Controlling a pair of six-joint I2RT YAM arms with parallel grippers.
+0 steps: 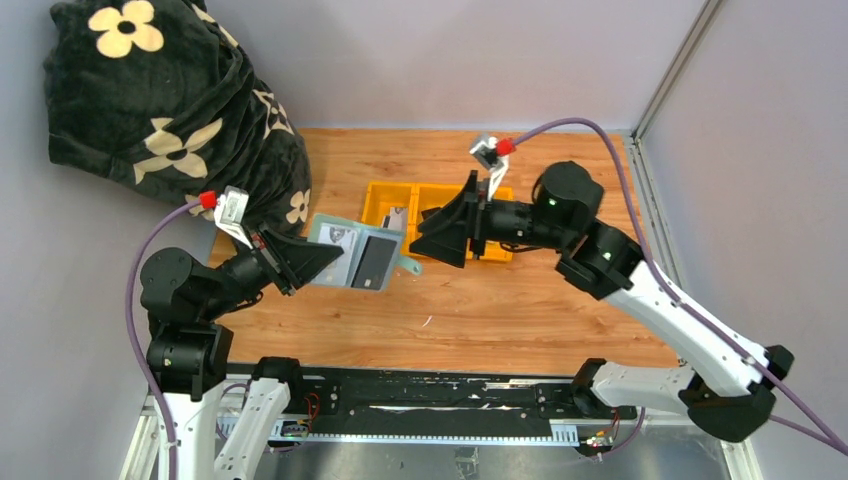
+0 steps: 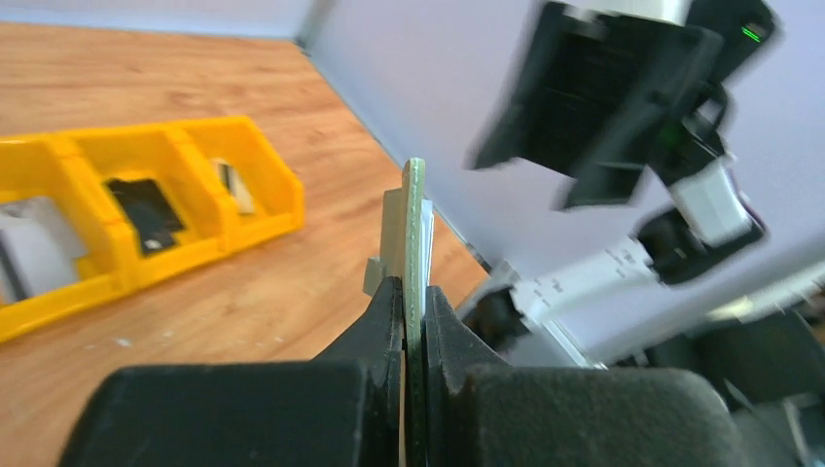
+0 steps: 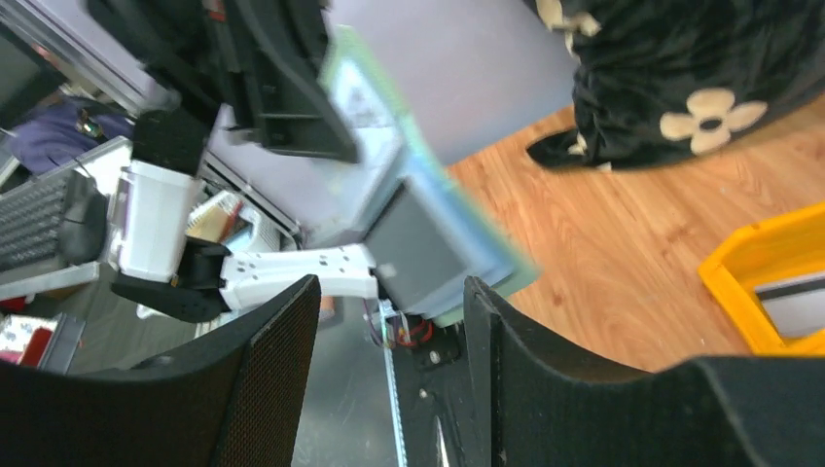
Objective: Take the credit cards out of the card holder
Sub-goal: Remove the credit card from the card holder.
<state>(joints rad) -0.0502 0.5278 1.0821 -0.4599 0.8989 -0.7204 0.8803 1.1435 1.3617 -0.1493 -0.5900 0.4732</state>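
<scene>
Pinching the open card holder [image 1: 358, 256] mid-frame, the left gripper [image 1: 322, 260] is pressed tight. The right gripper [image 1: 430, 240] hangs spread just right of it.

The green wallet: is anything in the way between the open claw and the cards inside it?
Nothing visible. The open right gripper faces the sage-green folding card holder, pinched by the left gripper, with only air before its dark plastic card.

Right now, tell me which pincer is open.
The right pincer: its jaws stand apart, empty. The left pincer is clamped on the card holder.
</scene>
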